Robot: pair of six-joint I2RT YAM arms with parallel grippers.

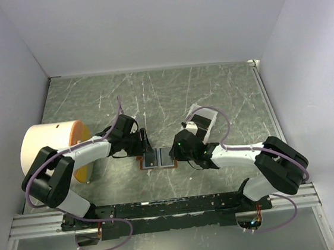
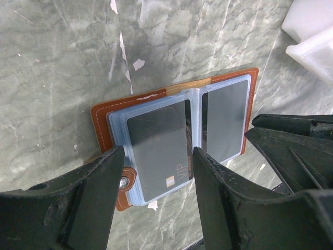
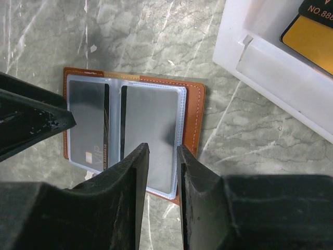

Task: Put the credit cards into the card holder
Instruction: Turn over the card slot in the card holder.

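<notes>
The card holder (image 2: pixel 193 112) lies open flat on the table (image 2: pixel 52 62) between my two arms, with two dark credit cards (image 2: pixel 158 148) showing through its clear sleeves. My left pincer (image 2: pixel 156 156) stands apart, straddling the near edge of the page with the VIP card. My right pincer (image 3: pixel 161 151) hovers over the other page, fingers a slit apart, empty. Spare cards (image 3: pixel 307 39) sit in the white tray (image 3: pixel 270 67) nearby. The risk, I judge, is a fingertip snagging a slippery sleeve: that could drag the holder, flip a page, or pull a seated card out.
</notes>
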